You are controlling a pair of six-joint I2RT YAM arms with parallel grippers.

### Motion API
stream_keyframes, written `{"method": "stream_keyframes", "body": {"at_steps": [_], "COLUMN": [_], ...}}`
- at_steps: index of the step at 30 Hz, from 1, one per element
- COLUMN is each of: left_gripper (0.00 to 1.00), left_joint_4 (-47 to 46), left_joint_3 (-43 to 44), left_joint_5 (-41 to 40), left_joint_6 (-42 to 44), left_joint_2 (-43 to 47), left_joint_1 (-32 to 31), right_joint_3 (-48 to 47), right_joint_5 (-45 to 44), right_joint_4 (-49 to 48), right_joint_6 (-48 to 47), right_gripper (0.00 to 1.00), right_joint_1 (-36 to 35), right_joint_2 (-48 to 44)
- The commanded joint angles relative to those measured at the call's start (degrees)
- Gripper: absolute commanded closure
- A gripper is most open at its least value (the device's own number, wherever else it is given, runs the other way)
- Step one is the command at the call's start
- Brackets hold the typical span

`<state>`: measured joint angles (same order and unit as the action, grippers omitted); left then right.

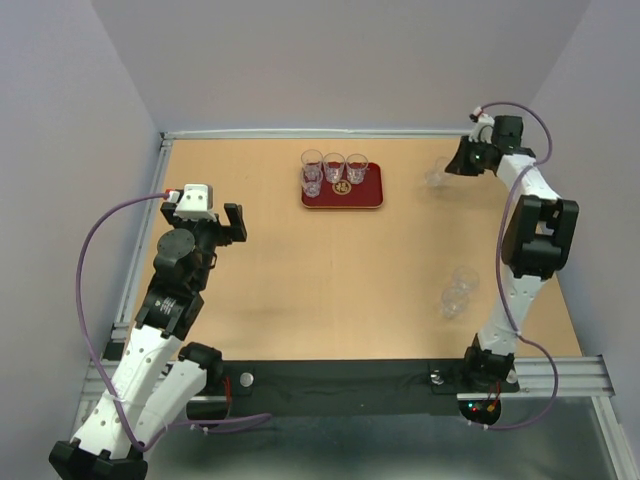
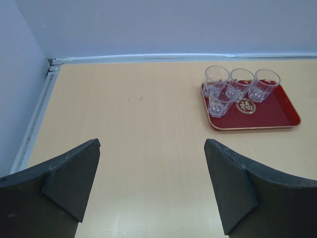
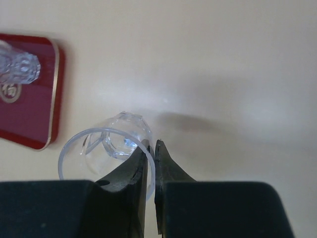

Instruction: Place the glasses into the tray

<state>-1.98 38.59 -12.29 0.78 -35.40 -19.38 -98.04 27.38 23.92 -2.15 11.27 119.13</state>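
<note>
Dark-red rectangular tray (image 1: 370, 190), with rounded corners, a raised gold-edged rim and a round gold emblem (image 2: 246, 106) at its centre, lying on a tan wooden tabletop (image 1: 280, 280). Four small clear faceted glass tumblers stand upright inside the tray. Three form a row along its far rim (image 2: 216, 77) (image 2: 241, 79) (image 2: 264, 82). The fourth (image 2: 220, 99) stands just in front of the leftmost, so the group sits toward the tray's left end.

To the right of the tray, apart from its rim, is a fifth tumbler (image 3: 106, 148), gripped by the right gripper (image 3: 152, 146). Its two black fingers (image 3: 171, 171) are pinched together on the glass wall at the mouth, one inside the rim and one outside. Whether this tumbler's base rests on the tabletop cannot be told.

Nearer than the tray and further to its right, well apart from it, more clear glassware (image 1: 460, 290) sits on the tabletop. The top view does not show whether this is one tumbler or two.

The left gripper (image 2: 151, 144) hangs to the left of the tray and nearer than it, well apart. Its jaws are spread wide and hold nothing, and its wrist camera looks toward the tray.
</note>
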Motion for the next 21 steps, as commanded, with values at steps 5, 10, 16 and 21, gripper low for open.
{"method": "stream_keyframes", "body": {"at_steps": [5,10,16,21], "left_gripper": [0.02,0.02,0.02,0.02], "left_joint_4": [-3.0,-3.0,-3.1,-3.1], "left_joint_3": [-0.5,-0.5,-0.5,-0.6], "left_joint_5": [-0.4,-0.6,-0.5,-0.5], "left_joint_6": [0.1,0.2,0.2,0.2], "left_joint_2": [0.2,0.1,-0.4,-0.4], "left_joint_1": [0.5,0.6,0.5,0.5], "right_joint_3": [-4.8,-9.9,-13.0,-15.3], "right_joint_5": [5.1,4.2,1.0,-2.3], "right_joint_4": [-0.1,1.0,1.6,2.0], "right_joint_6": [-5.8,-5.4,-6.3,-5.9], "right_gripper": [0.99,0.99,0.98,0.96], "right_joint_1": [-11.2,-15.8,-19.3,-20.8], "right_joint_2": [0.9,4.6,7.2,9.8]}}
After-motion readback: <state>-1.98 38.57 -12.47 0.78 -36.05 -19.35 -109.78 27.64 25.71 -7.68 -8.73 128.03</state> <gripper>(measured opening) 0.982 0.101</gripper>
